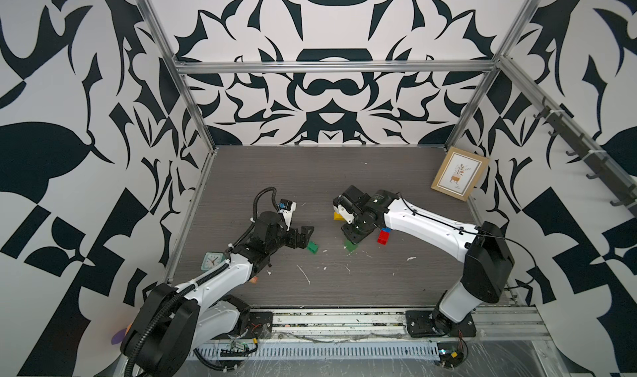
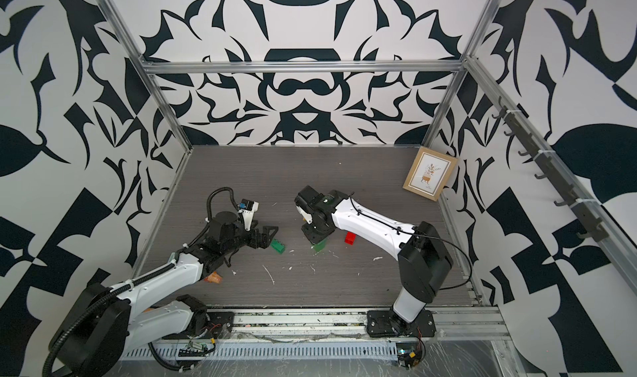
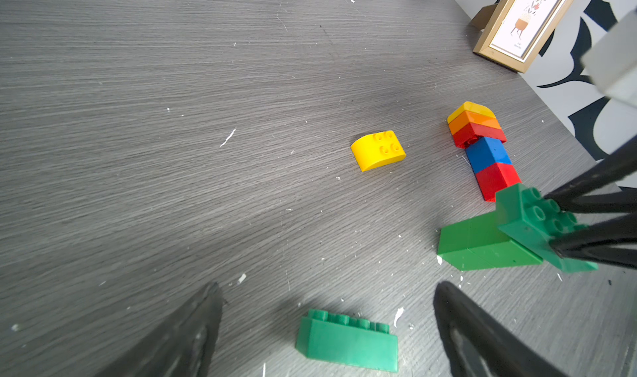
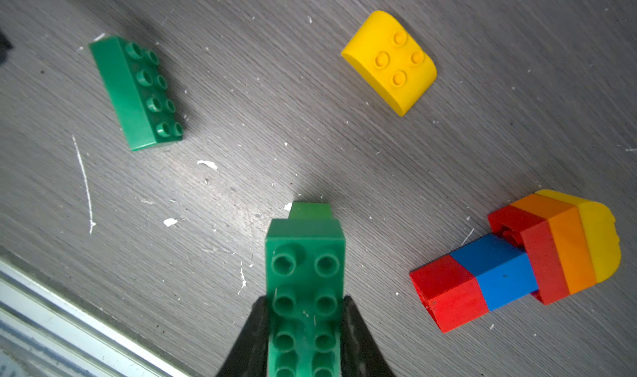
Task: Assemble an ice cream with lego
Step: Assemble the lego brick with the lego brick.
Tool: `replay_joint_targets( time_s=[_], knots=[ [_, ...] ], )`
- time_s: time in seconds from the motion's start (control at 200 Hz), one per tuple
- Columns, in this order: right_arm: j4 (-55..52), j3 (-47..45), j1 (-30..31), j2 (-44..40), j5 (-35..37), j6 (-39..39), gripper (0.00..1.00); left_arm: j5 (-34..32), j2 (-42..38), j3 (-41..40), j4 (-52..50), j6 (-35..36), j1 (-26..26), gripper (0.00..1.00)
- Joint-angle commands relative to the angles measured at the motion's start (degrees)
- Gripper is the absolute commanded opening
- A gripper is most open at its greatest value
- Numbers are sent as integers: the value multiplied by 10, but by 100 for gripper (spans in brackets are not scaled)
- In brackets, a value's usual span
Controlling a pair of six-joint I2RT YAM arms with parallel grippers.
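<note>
A dark green eight-stud lego brick (image 3: 348, 344) (image 4: 138, 92) (image 1: 313, 247) lies flat on the table. My left gripper (image 3: 329, 289) (image 1: 305, 234) stands open just short of it, touching nothing. My right gripper (image 4: 305, 309) (image 1: 351, 235) is shut on another long dark green brick (image 4: 305, 265) (image 3: 531, 216), which sits atop lighter green bricks (image 3: 482, 244) (image 1: 351, 246). A yellow dome brick (image 4: 391, 61) (image 3: 378, 150) lies loose on the table. A joined stack of red, blue, red, orange and yellow bricks (image 4: 517, 261) (image 3: 482, 147) (image 1: 383, 235) lies on its side beside the right arm.
A framed picture (image 1: 460, 177) leans in the back right corner. A small clock (image 1: 211, 260) sits at the left edge under the left arm, and a crumpled orange wrapper (image 2: 213, 278) lies near it. White scraps dot the grey table (image 1: 310, 185).
</note>
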Motion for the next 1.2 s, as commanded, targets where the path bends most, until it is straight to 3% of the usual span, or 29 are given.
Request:
replay_joint_targets(
  time_s=[0.0, 0.15, 0.3, 0.5, 0.885, 1.19],
  knots=[
    [-12, 19, -3, -29, -30, -54, 21, -2, -6, 18, 1, 3, -1, 99],
    [-42, 54, -19, -4, -38, -62, 21, -2, -4, 18, 1, 3, -1, 99],
    [-79, 80, -19, 14, 7, -34, 21, -5, -8, 18, -1, 4, -1, 99],
    [-73, 65, -19, 3, -33, -48, 22, -4, -9, 17, 0, 4, -1, 99],
    [-48, 38, -19, 8, -17, 19, 21, -2, -7, 18, 0, 3, -1, 99],
    [-38, 24, -17, 7, -1, 23, 22, -1, -9, 17, 1, 3, -1, 99]
  ],
)
